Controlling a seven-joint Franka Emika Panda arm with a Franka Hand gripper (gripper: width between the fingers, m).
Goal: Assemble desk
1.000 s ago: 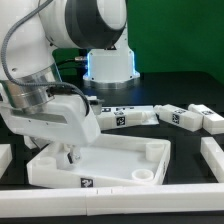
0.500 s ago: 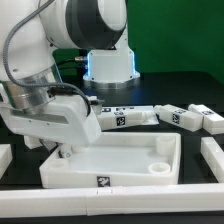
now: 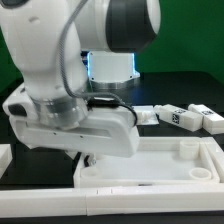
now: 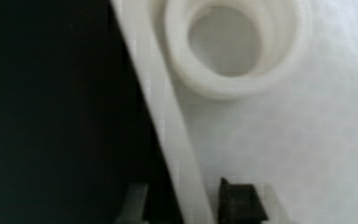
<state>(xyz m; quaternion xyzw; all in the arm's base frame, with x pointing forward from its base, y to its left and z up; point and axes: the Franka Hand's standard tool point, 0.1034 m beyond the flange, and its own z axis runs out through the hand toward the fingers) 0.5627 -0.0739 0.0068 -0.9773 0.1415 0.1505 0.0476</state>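
The white desk top [image 3: 165, 165] lies flat on the black table, with a raised rim and round corner sockets [image 3: 186, 149]. My gripper [image 3: 88, 158] is at its corner on the exterior view's left, fingers down on the rim. In the wrist view my gripper [image 4: 192, 198] straddles the rim [image 4: 165, 120], one dark finger on each side, shut on it; a round socket [image 4: 233, 45] lies just beyond. Loose white legs with tags [image 3: 188, 118] lie behind on the exterior view's right.
White border bars stand at the exterior view's right [image 3: 213, 155] and left [image 3: 4, 155]. The robot base [image 3: 110, 68] is behind. The arm's bulk hides the table at the left.
The desk top has slid and turned toward the exterior view's right with my gripper pushing its rim. The arm has swung the same way and now fills more of the view.
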